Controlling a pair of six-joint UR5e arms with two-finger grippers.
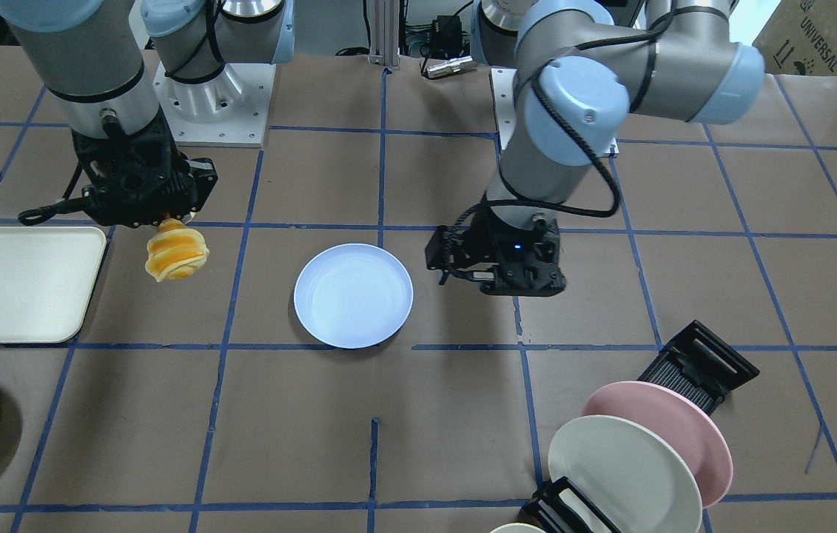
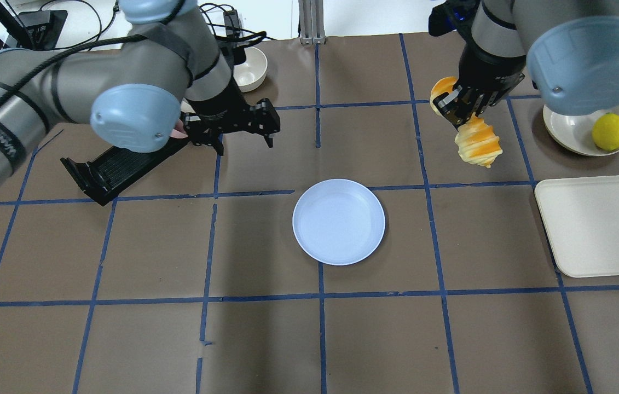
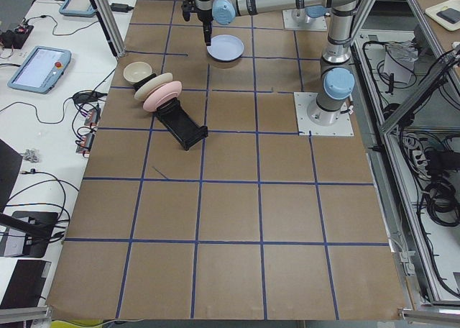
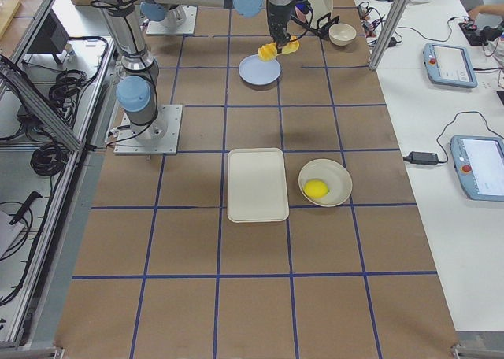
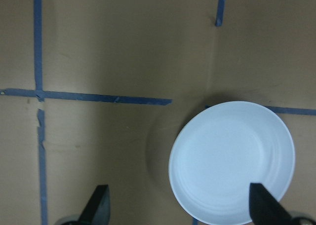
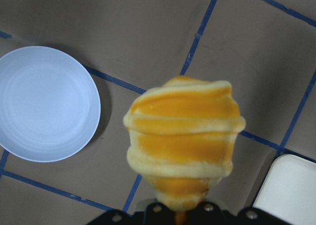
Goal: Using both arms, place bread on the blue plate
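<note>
Step in hand: transport. Right arm point(image 2: 588, 54) jaws clamp one end of the ridged yellow-orange bread roll point(image 2: 478, 143), airborne at 2 o'clock of the round pale-blue glossy plate point(image 2: 339, 221) on the tabletop point(image 2: 123, 328). Left arm point(image 2: 123, 82) jaws stand wide and empty at 10 o'clock. Next, likely: centre the roll over the plate and lower it.

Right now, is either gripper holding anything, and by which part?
The right gripper holds the bread near one end; the left gripper is open and empty.
</note>
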